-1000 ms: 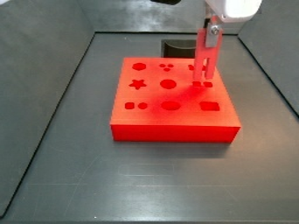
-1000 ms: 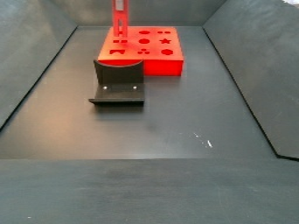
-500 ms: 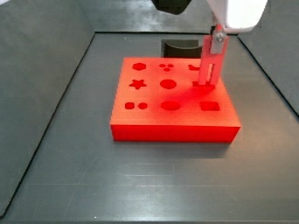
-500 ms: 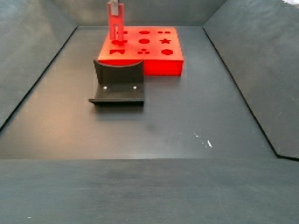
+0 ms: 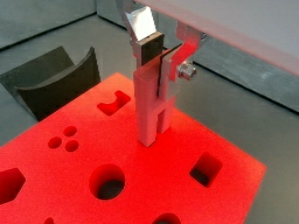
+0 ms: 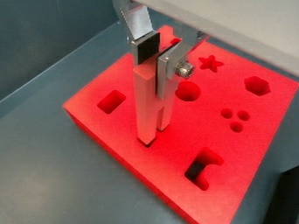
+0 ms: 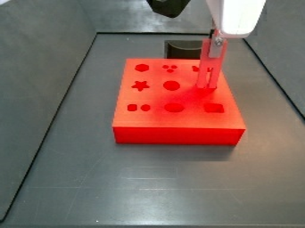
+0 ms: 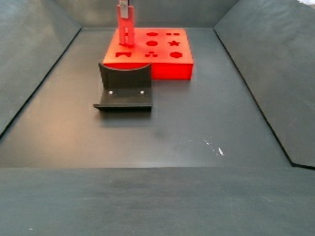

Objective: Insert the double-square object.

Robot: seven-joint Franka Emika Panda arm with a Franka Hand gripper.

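Since 1 s ago gripper (image 7: 212,55) sits slightly lower, fingers pinching double-square object (image 6: 149,105) upright, tip at red block (image 6: 117,131); insertion step, next needs straight push down w/ hole aligned

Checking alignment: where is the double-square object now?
Upright in the end effector, the double-square object has its lower end on the red block's top, at the mouths of its two square holes.

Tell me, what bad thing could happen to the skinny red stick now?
The tool is shut on the double-square object, holding it upright with its lower end touching the top of the red block. If that end sits beside its hole rather than in it, pushing down could jam or bend it. It is gripped only near the top, so it might tilt. The dark fixture stands beside the block and could be bumped.
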